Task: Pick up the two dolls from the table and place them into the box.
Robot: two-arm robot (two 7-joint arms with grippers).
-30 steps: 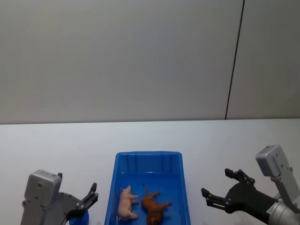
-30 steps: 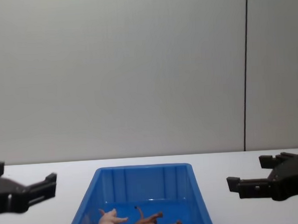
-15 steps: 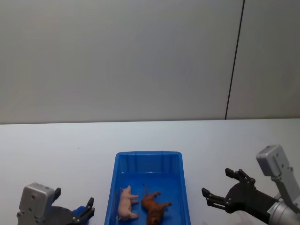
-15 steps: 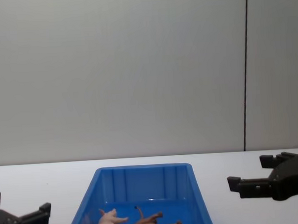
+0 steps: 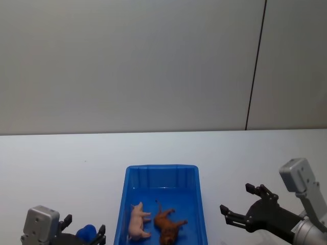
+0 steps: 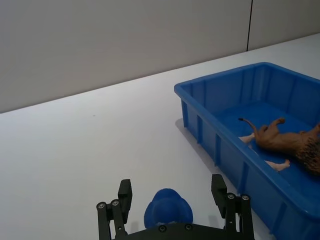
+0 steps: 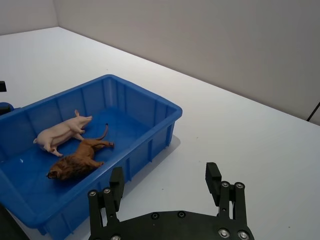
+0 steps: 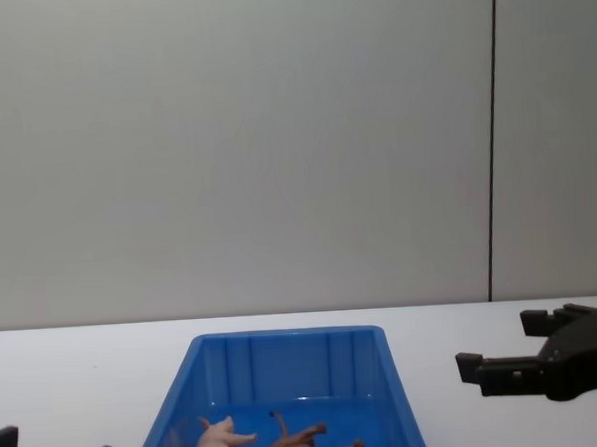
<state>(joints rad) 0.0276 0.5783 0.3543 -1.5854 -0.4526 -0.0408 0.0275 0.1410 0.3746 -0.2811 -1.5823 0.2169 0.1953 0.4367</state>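
Both dolls lie on their sides inside the blue box (image 5: pixel 161 171): the pale pink pig (image 5: pixel 137 220) on the left, the shaggy reddish-brown animal (image 5: pixel 167 226) beside it. The right wrist view shows the pig (image 7: pixel 61 133) and the brown doll (image 7: pixel 77 160) on the floor of the box (image 7: pixel 150 137); the left wrist view shows the brown doll (image 6: pixel 285 142) there too. My left gripper (image 5: pixel 84 236) hangs open low at the box's left, over the white table (image 5: pixel 61 163). To the right of the box my right gripper (image 5: pixel 245 200) stands open and holds nothing.
A small blue lobed object rests on the table between my left gripper's fingers (image 6: pixel 123 200), and I see it in the head view (image 5: pixel 86 233) as well. A grey wall rises behind the table's far edge. White tabletop spreads on both sides of the box.
My left gripper has sunk almost straight down, so less of it shows. The right gripper, the box and both dolls have stayed put.
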